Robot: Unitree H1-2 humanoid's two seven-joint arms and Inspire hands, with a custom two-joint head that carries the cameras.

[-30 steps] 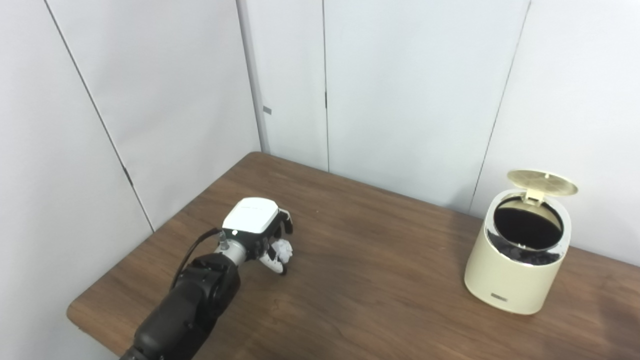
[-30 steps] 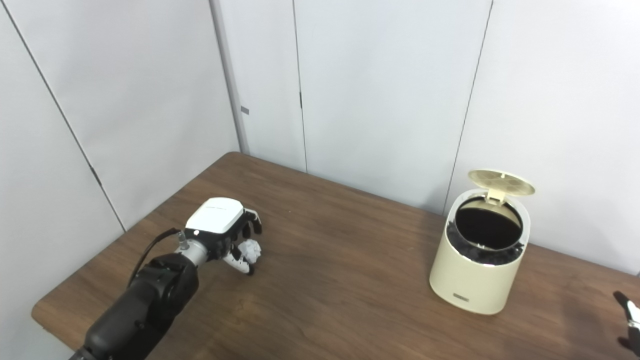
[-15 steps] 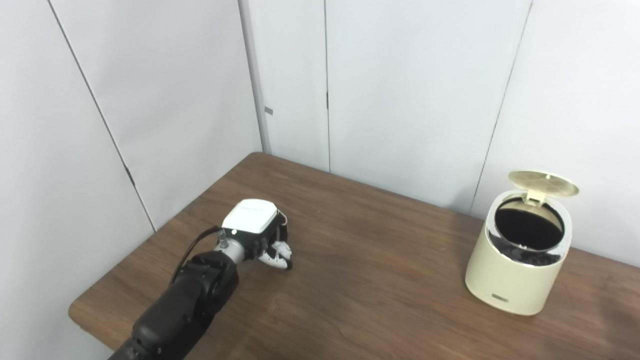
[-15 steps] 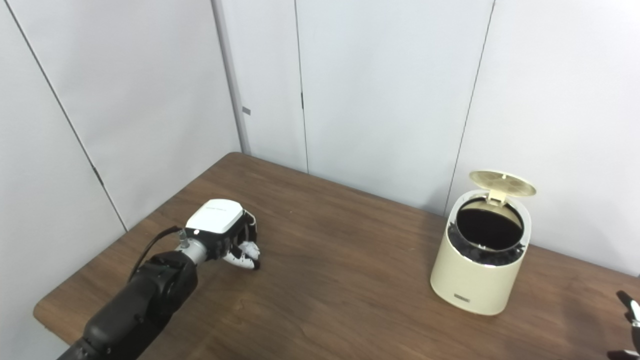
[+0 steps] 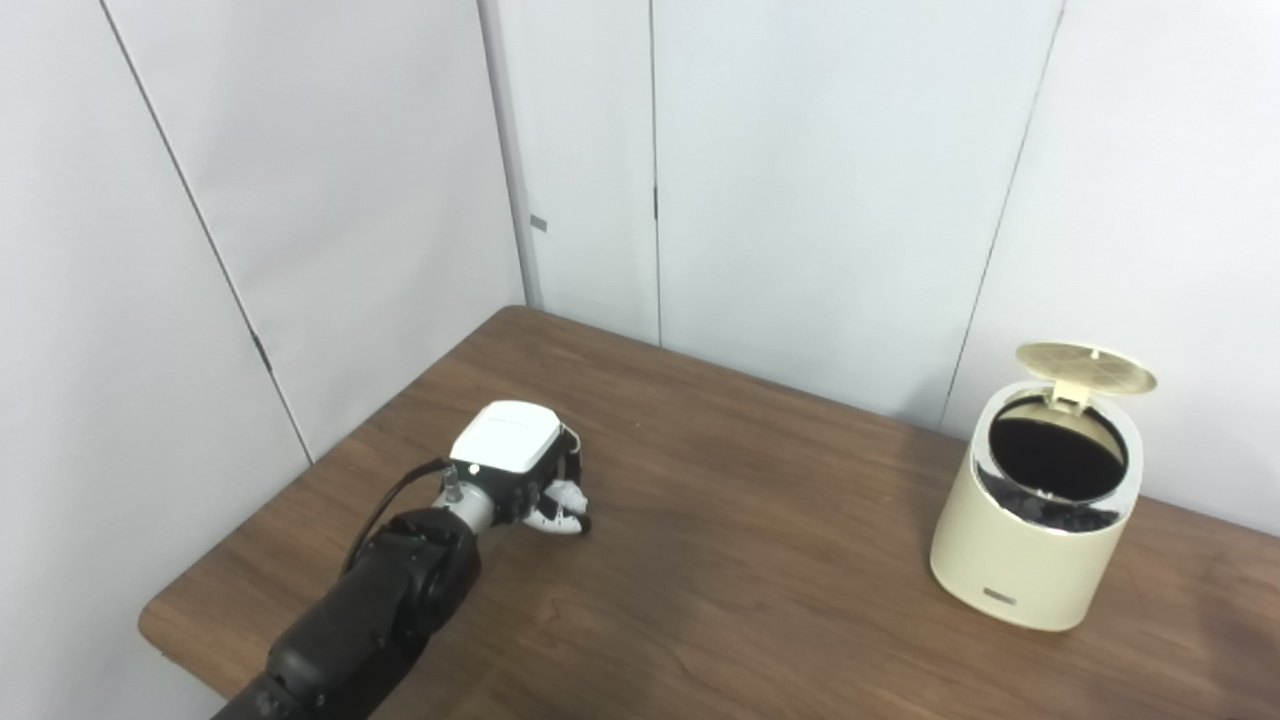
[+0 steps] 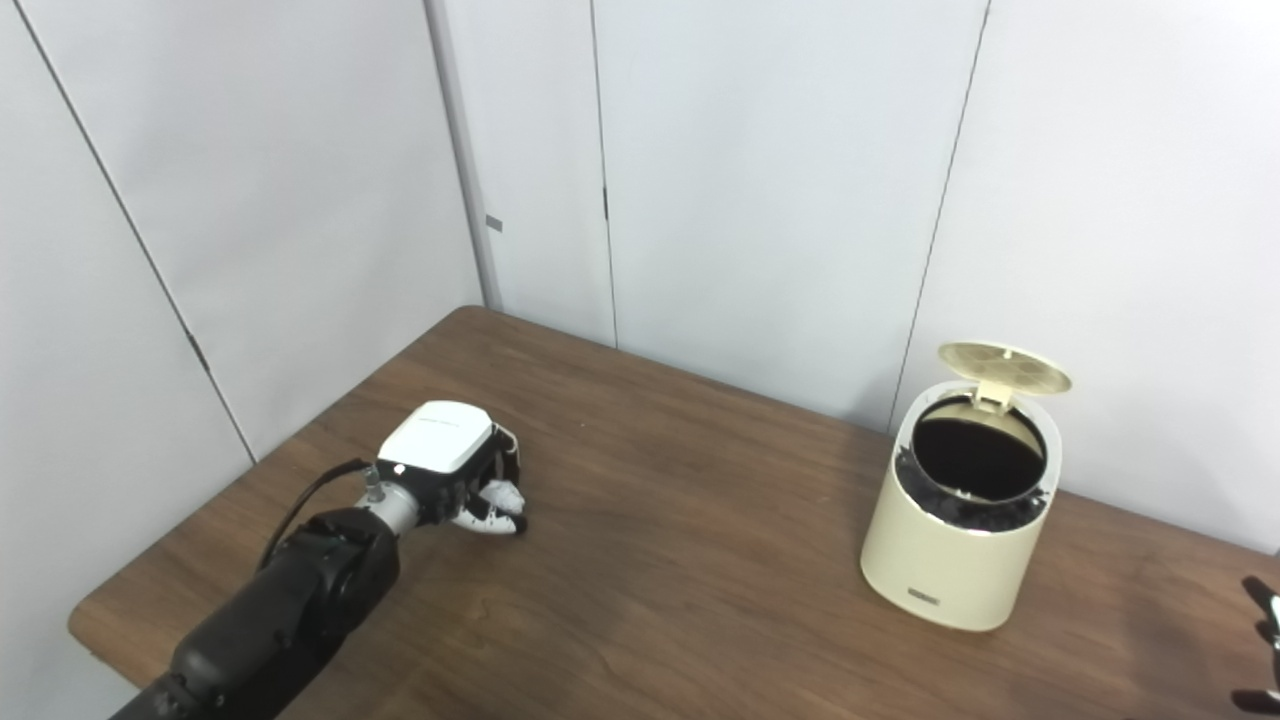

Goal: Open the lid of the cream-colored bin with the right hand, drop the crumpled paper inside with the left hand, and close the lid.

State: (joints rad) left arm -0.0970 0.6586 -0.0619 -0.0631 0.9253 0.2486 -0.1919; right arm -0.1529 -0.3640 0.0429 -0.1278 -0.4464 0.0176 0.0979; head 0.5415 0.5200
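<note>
The cream-colored bin (image 5: pixel 1030 540) stands on the right part of the wooden table (image 5: pixel 760 560), its round lid (image 5: pixel 1085 366) tipped up at the back and the dark inside showing. Far to the left, my left hand (image 5: pixel 515 470) is low over the table, fingers curled around the white crumpled paper (image 5: pixel 562 494), of which only a small bit shows. My right hand (image 6: pixel 1262 640) appears only as a few dark fingertips at the right edge of the right eye view, well clear of the bin.
White wall panels (image 5: pixel 820 180) close in the table at the back and on the left. The table's left front corner (image 5: pixel 160 625) lies near my left forearm. Bare wood stretches between my left hand and the bin.
My left hand's fingers have curled shut around the crumpled paper, which was plainly visible between them a second ago. The bin and its lid have not moved.
</note>
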